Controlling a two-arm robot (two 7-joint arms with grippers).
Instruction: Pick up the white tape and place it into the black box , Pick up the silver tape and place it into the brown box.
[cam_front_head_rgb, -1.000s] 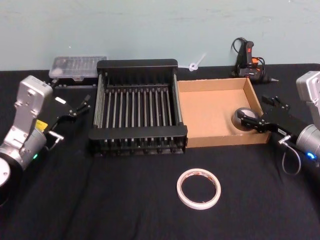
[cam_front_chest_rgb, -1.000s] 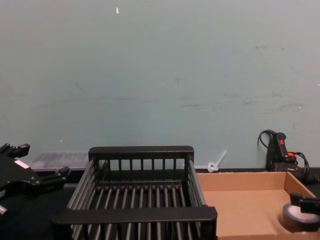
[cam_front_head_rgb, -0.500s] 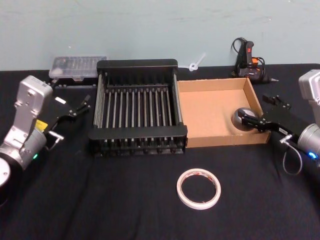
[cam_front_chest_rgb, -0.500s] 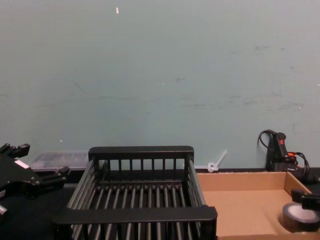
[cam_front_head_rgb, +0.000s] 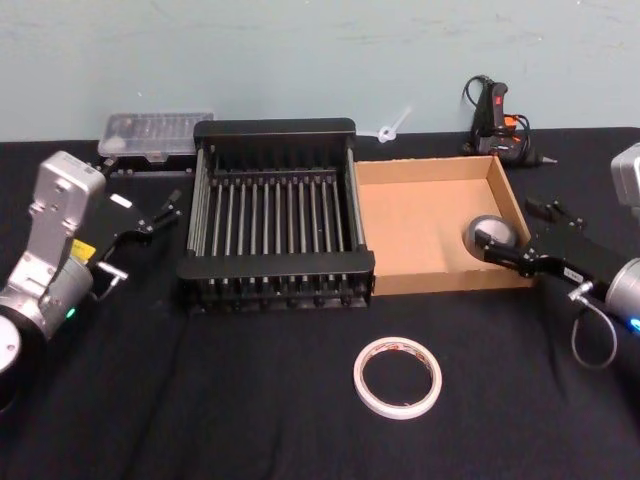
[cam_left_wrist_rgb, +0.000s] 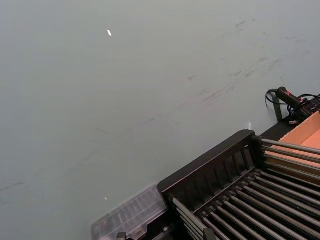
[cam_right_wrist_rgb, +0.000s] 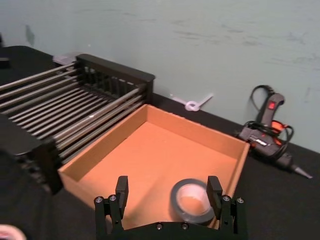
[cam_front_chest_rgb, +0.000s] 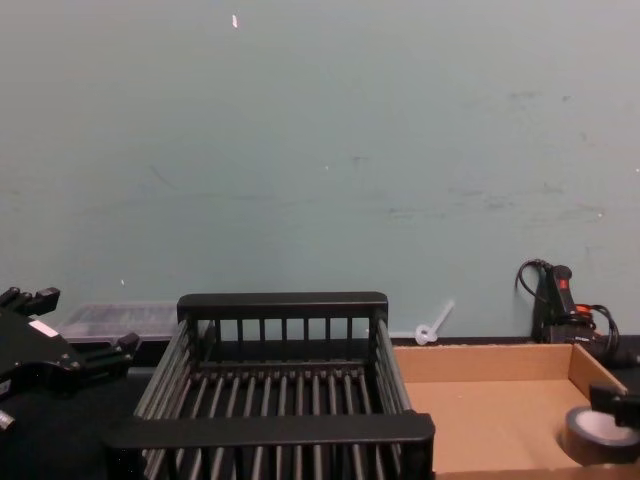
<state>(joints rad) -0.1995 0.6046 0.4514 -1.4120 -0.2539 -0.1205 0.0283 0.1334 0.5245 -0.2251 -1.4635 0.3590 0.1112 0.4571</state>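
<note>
I am holding the left gripper (cam_front_head_rgb: 160, 215) idle, jaws apart, beside the black box (cam_front_head_rgb: 275, 215) | white tape (cam_front_head_rgb: 397, 376) is lying on the table, well clear of both jaws | silver tape (cam_right_wrist_rgb: 192, 201) is resting in the brown box (cam_right_wrist_rgb: 150, 165), between the parted right gripper (cam_right_wrist_rgb: 170, 200) jaws, unclamped | risk: I judge a finger could snag the roll or wall on retreat.

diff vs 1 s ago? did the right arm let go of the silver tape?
The right gripper has drawn back toward the robot's right, away from the brown box; its fingers are open with the silver tape lying free between them in the box's near right corner, let go. Unchanged: white tape on the table, black box, left gripper parked left of it.
</note>
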